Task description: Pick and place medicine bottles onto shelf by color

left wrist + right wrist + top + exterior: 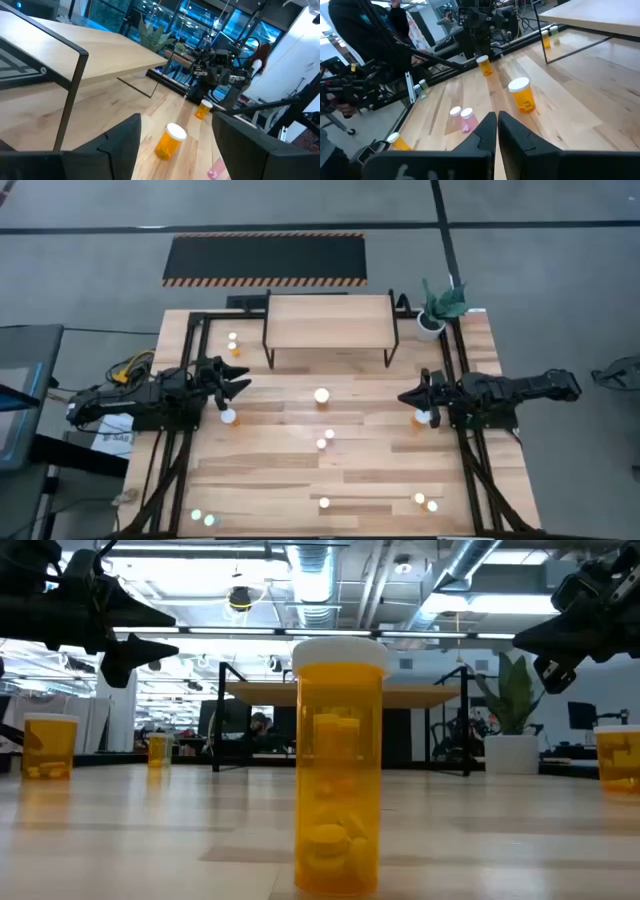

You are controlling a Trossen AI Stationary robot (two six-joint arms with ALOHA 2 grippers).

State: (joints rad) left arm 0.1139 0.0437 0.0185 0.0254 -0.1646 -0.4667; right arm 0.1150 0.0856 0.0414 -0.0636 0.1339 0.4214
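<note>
The shelf [328, 320], with a light wood top and black legs, stands at the table's far middle. Orange, white-capped medicine bottles stand upright across the table: one at the centre [321, 395] [338, 770], one near each gripper [228, 416] [422, 418]. My left gripper [238, 385] is open and empty above the table at the left, and the centre bottle [170, 140] shows beyond its fingers. My right gripper [408, 397] is shut and empty above the table at the right, pointing at that bottle [522, 95].
Two pinkish bottles [325, 439] stand at mid-table. Three more bottles [419, 498] stand near the near edge, two greenish ones [202, 518] at the near left, and two [234, 344] left of the shelf. A white plant pot [430, 325] stands at the far right.
</note>
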